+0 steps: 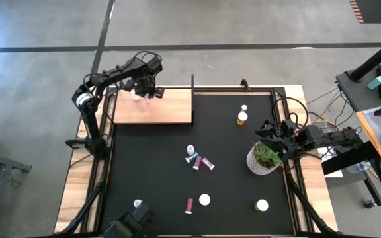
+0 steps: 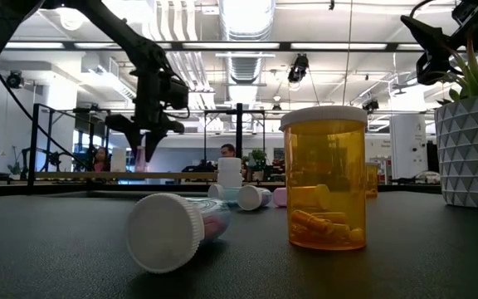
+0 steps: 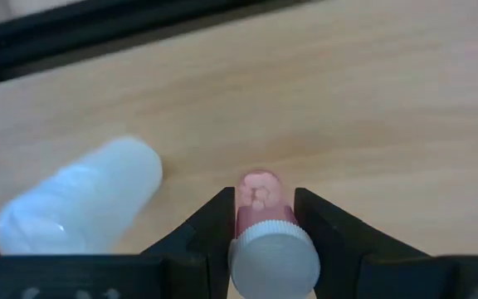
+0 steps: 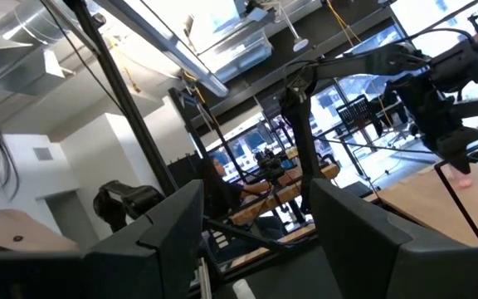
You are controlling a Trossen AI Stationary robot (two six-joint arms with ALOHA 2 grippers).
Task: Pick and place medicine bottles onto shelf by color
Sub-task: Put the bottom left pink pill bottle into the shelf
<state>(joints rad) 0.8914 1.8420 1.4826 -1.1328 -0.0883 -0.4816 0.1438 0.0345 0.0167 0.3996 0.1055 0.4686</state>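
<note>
Pink bottle (image 3: pixel 260 199) sitting clamped in left gripper (image 1: pixel 145 92), upper left of high view, over shelf (image 1: pixel 170 109); long axis running along fingers, cap toward wrist. White bottle (image 3: pixel 77 199) lying just beside. Right gripper (image 1: pixel 270 132) waiting apart, right edge, holding nothing.

Left arm reaching out over the far left corner, wrist bending down, left gripper (image 1: pixel 145 93) pointing at the surface below, fingers (image 3: pixel 214 228) clamping tight on a pink bottle (image 3: pixel 261 199). Right arm sitting folded at the right edge, elbow tucked, right gripper (image 1: pixel 268 132) tilting upward toward the room, fingers (image 4: pixel 173 228) standing apart, gripping nothing.
</note>
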